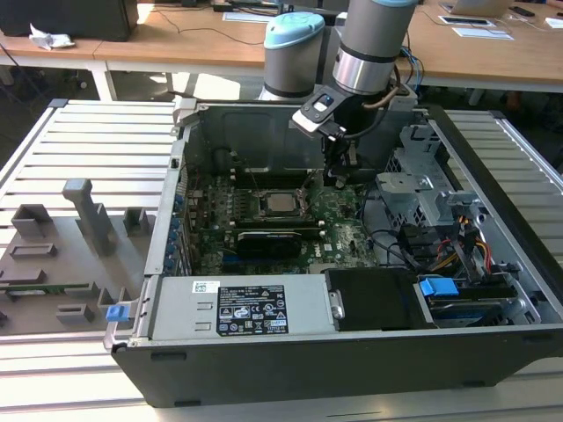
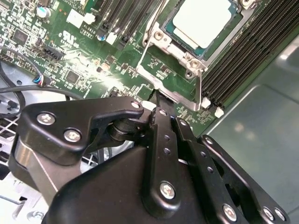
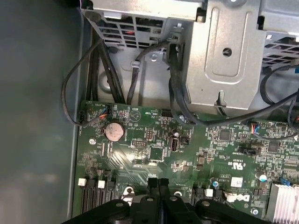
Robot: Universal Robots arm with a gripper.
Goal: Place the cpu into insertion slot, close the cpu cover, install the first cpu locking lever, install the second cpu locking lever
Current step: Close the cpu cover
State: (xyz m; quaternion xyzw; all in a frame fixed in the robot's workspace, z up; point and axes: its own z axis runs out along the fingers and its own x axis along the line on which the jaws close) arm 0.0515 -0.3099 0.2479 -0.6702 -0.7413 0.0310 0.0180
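Holds the black metal hand (image 1: 337, 176) closed and empty, tip just beside the small square dark slot (image 2: 159, 36) with grey rim, with the flat silver-grey square chip (image 1: 281, 204) inside it, toward the exterior view's left.

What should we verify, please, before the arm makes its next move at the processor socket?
1. cpu lying flat, metal top up: ok.
2. cpu cover down around the chip: not ok, still open.
3. Locking lever latched: cannot tell.
4. End effector shut, tip close to the cover's corner in the second wrist view: ok.
5. End effector touching cover or lever: cannot tell.
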